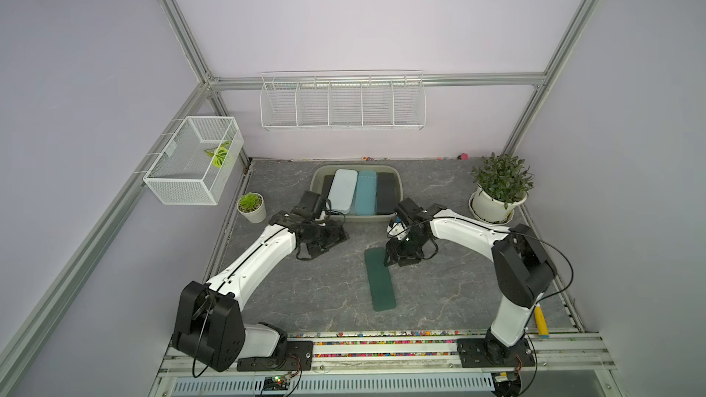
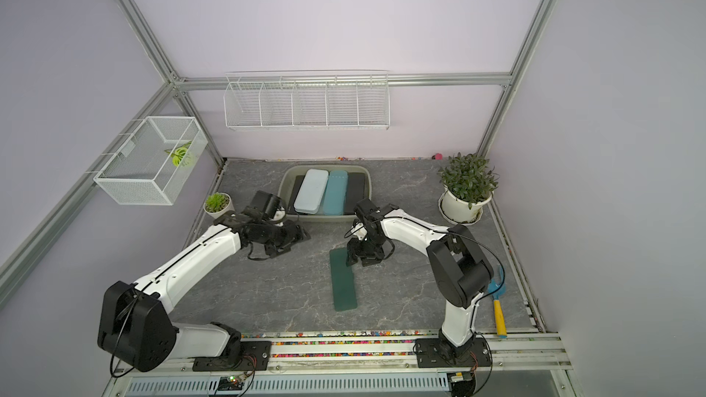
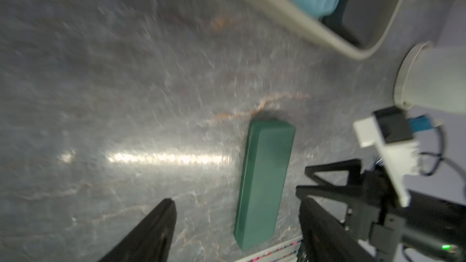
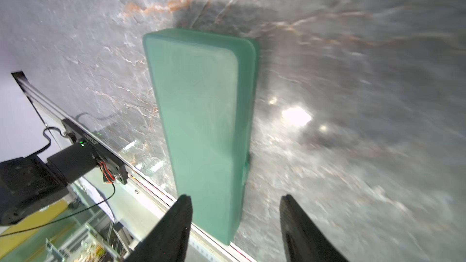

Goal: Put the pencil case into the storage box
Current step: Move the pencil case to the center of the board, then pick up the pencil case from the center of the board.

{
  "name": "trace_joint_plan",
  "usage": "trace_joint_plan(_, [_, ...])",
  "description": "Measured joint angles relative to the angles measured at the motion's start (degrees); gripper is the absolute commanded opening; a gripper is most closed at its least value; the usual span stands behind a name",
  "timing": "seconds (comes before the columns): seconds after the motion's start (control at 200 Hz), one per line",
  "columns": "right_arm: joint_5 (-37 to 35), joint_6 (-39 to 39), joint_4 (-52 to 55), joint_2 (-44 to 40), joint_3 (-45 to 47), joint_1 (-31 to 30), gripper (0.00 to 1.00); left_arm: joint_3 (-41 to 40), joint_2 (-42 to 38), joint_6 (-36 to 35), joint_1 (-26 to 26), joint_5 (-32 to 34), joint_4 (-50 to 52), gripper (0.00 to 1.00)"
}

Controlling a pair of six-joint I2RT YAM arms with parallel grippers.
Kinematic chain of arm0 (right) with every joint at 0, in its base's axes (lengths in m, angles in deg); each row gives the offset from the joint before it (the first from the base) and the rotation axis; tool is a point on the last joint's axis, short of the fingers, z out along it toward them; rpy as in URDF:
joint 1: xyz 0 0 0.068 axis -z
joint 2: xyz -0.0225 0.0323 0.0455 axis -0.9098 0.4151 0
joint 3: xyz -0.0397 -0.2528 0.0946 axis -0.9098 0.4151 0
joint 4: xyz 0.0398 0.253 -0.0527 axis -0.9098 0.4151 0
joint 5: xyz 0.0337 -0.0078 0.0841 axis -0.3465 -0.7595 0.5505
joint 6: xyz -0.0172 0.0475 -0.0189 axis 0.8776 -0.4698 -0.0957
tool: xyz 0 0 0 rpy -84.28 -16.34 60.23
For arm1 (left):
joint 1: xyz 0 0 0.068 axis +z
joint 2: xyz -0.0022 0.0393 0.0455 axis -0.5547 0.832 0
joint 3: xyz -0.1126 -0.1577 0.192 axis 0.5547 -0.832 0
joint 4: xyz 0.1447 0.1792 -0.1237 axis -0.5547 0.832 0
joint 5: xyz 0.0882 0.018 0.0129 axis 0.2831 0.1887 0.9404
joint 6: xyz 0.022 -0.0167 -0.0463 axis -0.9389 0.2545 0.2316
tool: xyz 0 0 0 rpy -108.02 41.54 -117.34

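A dark green pencil case (image 1: 379, 279) (image 2: 343, 280) lies flat at the table's middle, lengthwise front to back. The olive-beige storage box (image 1: 316, 181) (image 2: 284, 185) stands at the back, holding a pale blue, a teal and dark cases. My right gripper (image 1: 393, 258) (image 2: 353, 257) hovers open over the green case's far end. In the right wrist view the case (image 4: 201, 122) stretches away beyond the spread jaws of the right gripper (image 4: 235, 196), ungripped. My left gripper (image 1: 340, 236) (image 3: 237, 200) is open and empty by the box's front left corner. Its wrist view shows the case (image 3: 264, 177) and box rim (image 3: 290, 13).
A large potted plant (image 1: 500, 185) stands at the back right and a small succulent pot (image 1: 252, 206) at the left. A white mesh basket (image 1: 191, 169) and a long wire rack (image 1: 342, 105) hang on the walls. A yellow-handled tool (image 1: 541, 322) lies front right.
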Motion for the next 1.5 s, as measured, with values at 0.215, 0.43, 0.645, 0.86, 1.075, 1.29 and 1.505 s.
trace_joint_plan(0.215, [-9.27, -3.56, 3.5, -12.87, 1.62, 12.07, 0.8, 5.14, 9.84, 7.1, -16.39, 6.73, 3.48, 0.97])
trace_joint_plan(0.43, [-18.67, -4.9, 9.22, -19.1, 2.6, 17.75, 0.88, 16.04, 23.06, 11.02, -24.72, 12.31, 5.27, 1.0])
trace_joint_plan(0.645, [-20.11, -5.81, 10.93, -19.45, 5.62, 17.73, 0.89, 19.58, 29.44, 13.55, -27.12, 15.5, 8.35, 1.0])
trace_joint_plan(0.86, [-20.35, -5.99, 11.08, -19.87, 6.73, 17.73, 0.89, 18.71, 31.85, 14.12, -27.47, 15.72, 7.54, 0.97])
trace_joint_plan(1.075, [-20.76, -6.16, 11.32, -20.11, 7.17, 17.75, 0.88, 16.92, 32.61, 13.77, -27.87, 14.78, 5.22, 0.84])
trace_joint_plan(1.29, [-21.38, -6.23, 11.89, -20.15, 7.15, 17.92, 0.88, 17.07, 32.35, 11.89, -27.96, 15.5, 5.57, 0.61])
trace_joint_plan(1.505, [-21.38, -7.17, 12.24, -20.44, 6.67, 17.97, 0.86, 21.03, 30.86, 6.99, -24.94, 20.87, 13.84, 0.55])
